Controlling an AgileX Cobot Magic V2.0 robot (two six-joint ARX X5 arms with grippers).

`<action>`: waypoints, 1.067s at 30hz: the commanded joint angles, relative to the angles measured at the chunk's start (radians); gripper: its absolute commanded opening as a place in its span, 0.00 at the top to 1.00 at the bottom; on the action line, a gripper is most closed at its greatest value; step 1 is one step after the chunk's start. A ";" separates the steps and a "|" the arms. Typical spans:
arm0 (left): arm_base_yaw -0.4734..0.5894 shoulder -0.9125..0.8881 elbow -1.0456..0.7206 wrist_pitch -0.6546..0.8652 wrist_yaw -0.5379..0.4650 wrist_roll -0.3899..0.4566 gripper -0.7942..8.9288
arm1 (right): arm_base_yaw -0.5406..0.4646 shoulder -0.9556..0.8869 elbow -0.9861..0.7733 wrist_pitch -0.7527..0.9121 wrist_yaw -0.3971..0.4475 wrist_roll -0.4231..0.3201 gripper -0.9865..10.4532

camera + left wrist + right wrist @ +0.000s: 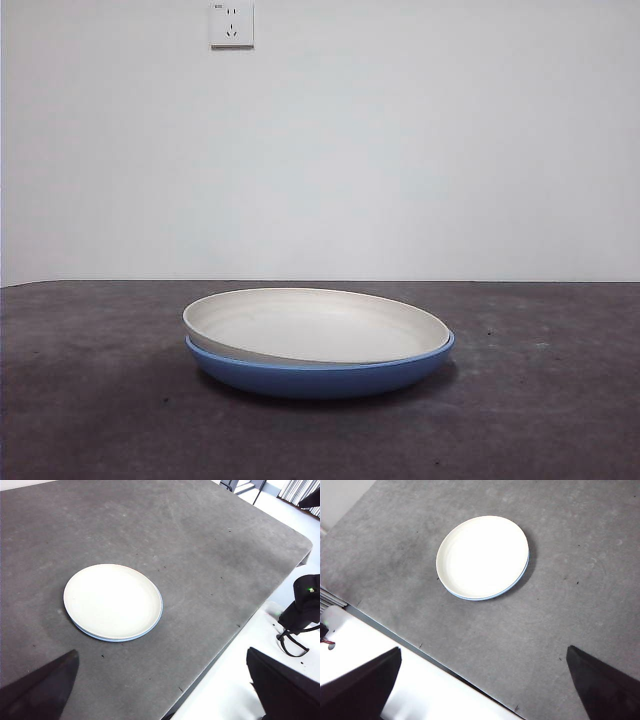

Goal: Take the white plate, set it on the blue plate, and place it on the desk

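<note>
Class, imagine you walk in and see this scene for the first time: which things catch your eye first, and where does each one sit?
The white plate draws the eye first: it sits nested in the blue plate, slightly tilted, with the blue rim showing beneath. The stack stands alone on the dark grey desk. On the pale wall behind, a white socket sits high up, and both grippers hang well back from the plates, open.

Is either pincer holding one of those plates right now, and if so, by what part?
No, nothing is held. The white plate rests in the blue plate on the desk. The left pincer and right pincer are both open and well clear.
</note>
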 commanded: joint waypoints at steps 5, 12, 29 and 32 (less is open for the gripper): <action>-0.004 0.001 0.020 0.010 0.002 -0.002 0.76 | 0.005 0.006 0.016 0.005 0.004 -0.012 0.74; -0.004 0.001 0.020 0.011 0.002 -0.002 0.89 | 0.005 0.006 0.016 0.007 0.000 -0.010 0.91; 0.044 -0.002 0.016 0.013 0.003 -0.002 0.89 | 0.005 0.006 0.016 0.008 0.000 -0.011 0.91; 0.157 -0.003 -0.005 0.019 0.002 -0.002 0.89 | 0.005 0.006 0.016 0.008 0.000 -0.011 0.91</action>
